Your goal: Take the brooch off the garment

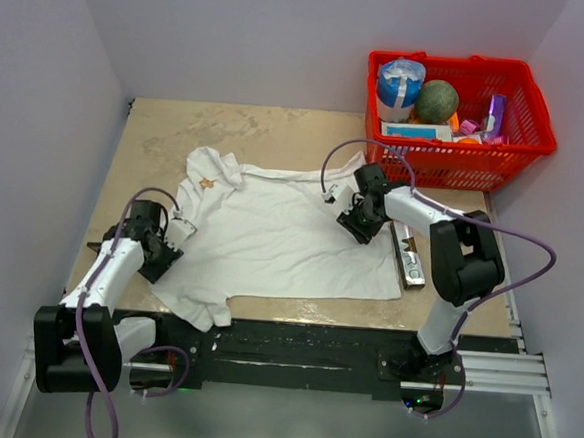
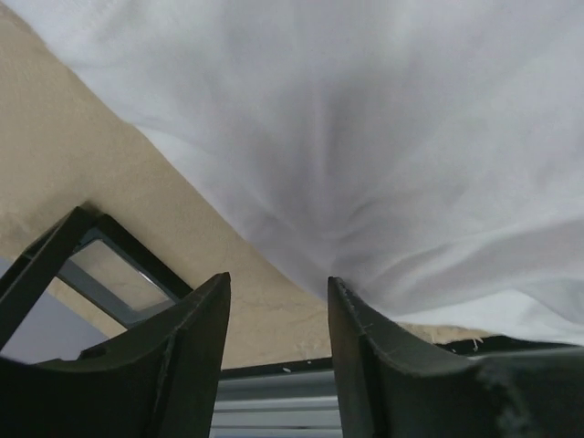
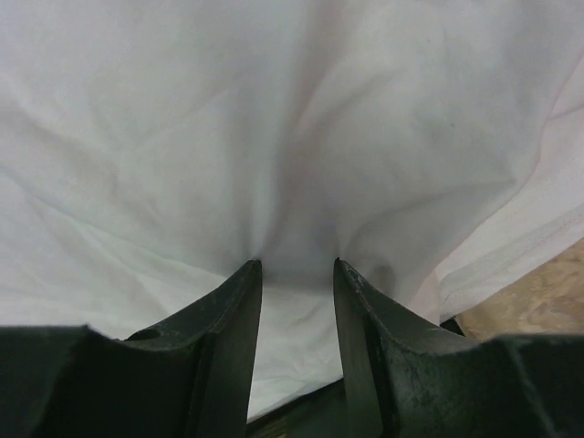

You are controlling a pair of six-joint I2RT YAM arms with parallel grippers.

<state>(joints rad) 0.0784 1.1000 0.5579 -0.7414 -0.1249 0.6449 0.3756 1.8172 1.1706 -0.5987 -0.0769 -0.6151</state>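
The white shirt [image 1: 281,233] lies spread flat on the tan table [image 1: 158,134]. The tiny orange-gold star brooch [image 1: 207,183] is pinned near the collar at the shirt's upper left. My left gripper [image 1: 178,233] is at the shirt's left sleeve edge; in the left wrist view [image 2: 278,278] it is open, with bare table between the fingers and cloth [image 2: 365,137] touching the right fingertip. My right gripper [image 1: 345,216] rests on the shirt's right side; in the right wrist view [image 3: 297,265] it is open, its tips pressed into puckered cloth [image 3: 274,137]. Neither wrist view shows the brooch.
A long silver bar [image 1: 411,255] lies on the table just right of the shirt, by the right arm. A red basket [image 1: 446,168] with a ball, a cup and small packets stands at the back right. White walls close in the left, right and back.
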